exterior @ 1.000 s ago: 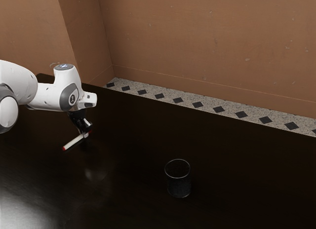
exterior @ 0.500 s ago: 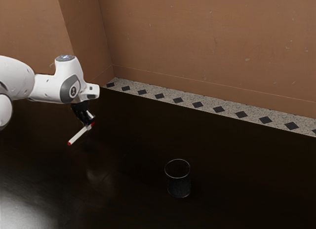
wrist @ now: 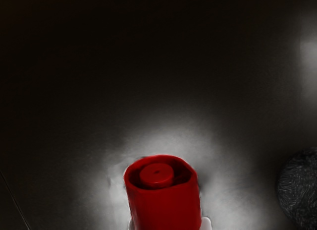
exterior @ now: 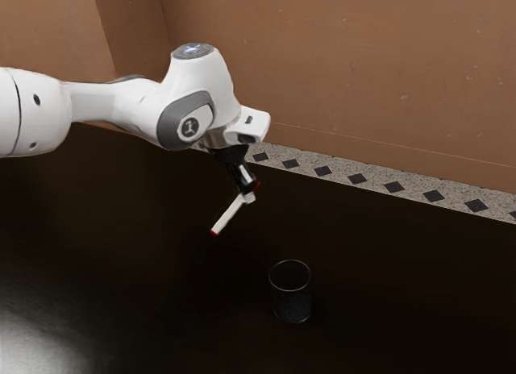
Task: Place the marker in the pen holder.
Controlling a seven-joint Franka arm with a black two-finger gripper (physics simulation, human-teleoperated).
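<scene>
Black two-finger gripper (exterior: 249, 193) is clamped on the white cylindrical marker (exterior: 228, 217) w/ red ends, up over the dark glossy table (exterior: 387, 301). Marker's tilted, outside the clear round glass pen holder (exterior: 291, 293), which stands upright on the table toward the exterior view's right. Step in hand, I'd judge: carrying marker to holder. Next move prob. needs more travel that way, marker turned approx. vertical & centred over the rim, then lowered & let go.

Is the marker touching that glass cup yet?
Apart. The exterior view shows bare dark table between the lower red end of the marker and the rim of the cup.
</scene>
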